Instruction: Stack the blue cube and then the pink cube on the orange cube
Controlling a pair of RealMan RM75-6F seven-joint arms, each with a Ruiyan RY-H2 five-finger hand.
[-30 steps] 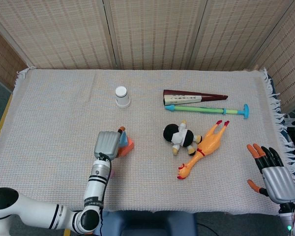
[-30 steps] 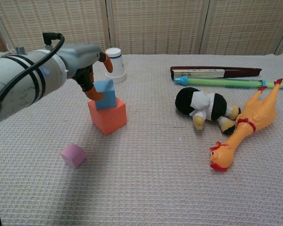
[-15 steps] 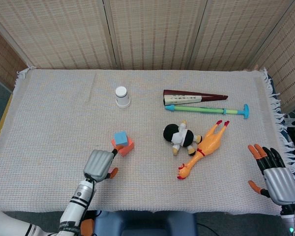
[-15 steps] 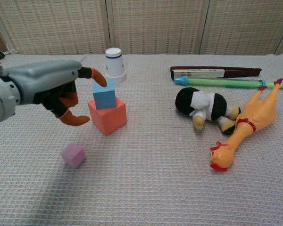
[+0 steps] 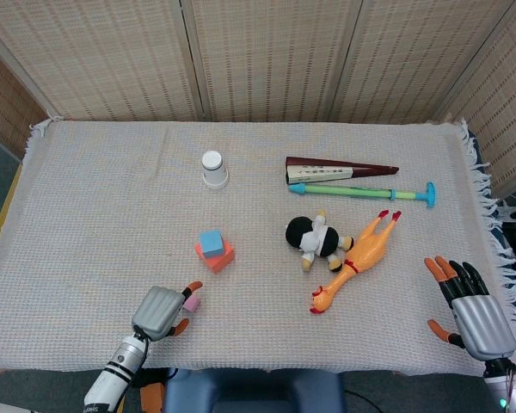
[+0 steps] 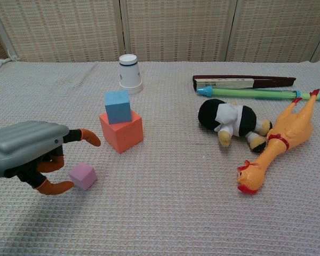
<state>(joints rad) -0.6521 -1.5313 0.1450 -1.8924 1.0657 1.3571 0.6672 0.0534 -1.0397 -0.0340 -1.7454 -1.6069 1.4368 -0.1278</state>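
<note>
Blue cube (image 6: 118, 106) sits on orange cube (image 6: 121, 130); your left hand (image 6: 29, 152), released, next grasps pink cube (image 6: 82, 175).

Blue cube (image 6: 118, 106), orange cube (image 6: 122, 131), pink cube (image 6: 83, 175)

My left hand (image 6: 29, 152) shows ribbed, matt grey plastic with glossy orange fingertips (image 6: 92, 138) above the coarse woven cloth (image 6: 165, 213), beside the matt, foam-like pink cube (image 6: 82, 176), blue cube (image 6: 118, 106) and orange cube (image 6: 122, 132), and the smooth, rubbery chicken (image 6: 280, 144).
</note>
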